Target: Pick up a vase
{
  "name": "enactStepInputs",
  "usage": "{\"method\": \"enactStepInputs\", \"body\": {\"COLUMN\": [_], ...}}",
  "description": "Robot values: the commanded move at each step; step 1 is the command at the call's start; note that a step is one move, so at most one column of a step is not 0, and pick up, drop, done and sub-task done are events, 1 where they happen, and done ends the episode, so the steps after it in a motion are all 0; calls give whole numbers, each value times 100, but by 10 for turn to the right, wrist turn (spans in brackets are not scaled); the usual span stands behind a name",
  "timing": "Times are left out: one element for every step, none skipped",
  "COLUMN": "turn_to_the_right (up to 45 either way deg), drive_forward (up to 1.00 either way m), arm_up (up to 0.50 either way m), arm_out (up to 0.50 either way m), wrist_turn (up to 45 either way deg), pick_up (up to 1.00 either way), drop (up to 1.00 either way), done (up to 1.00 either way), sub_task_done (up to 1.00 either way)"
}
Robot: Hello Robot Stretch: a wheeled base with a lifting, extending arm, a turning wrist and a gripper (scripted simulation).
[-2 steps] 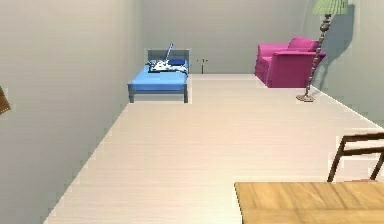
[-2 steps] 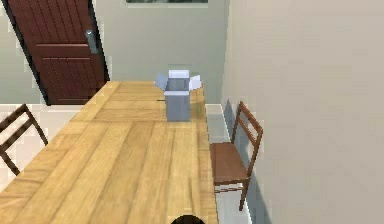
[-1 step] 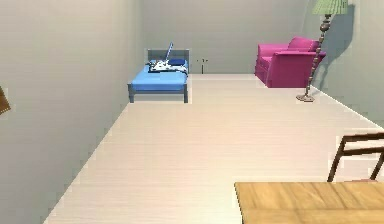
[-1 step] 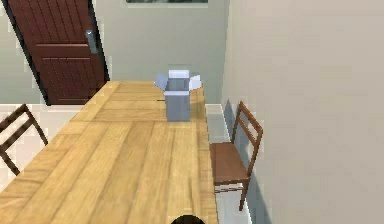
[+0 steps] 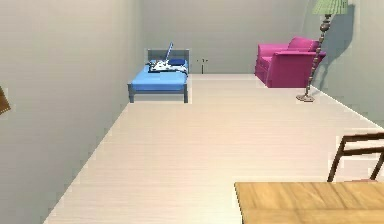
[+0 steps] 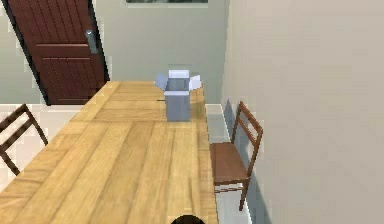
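I see a matt, plank-grained wood table [image 6: 120, 165] — at twelve o'clock on it, a pale cardboard-looking box [image 6: 178, 97]; the pink armchair [image 5: 285, 62] looks cloth.

You have nothing to read here: no lettering, label, number or sign is legible on any surface.
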Motion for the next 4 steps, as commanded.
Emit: {"method": "enactStepInputs", "body": {"turn_to_the_right": [0,0,0,0], "drive_forward": [0,0,0,0], "arm_up": [0,0,-30,0], "arm_out": [0,0,0,0], "wrist_turn": [450,420,0,0], "pick_up": [0,0,0,100], "drop": [0,0,0,0], "done": [0,0,0,0], "sub_task_done": [0,0,0,0]}}
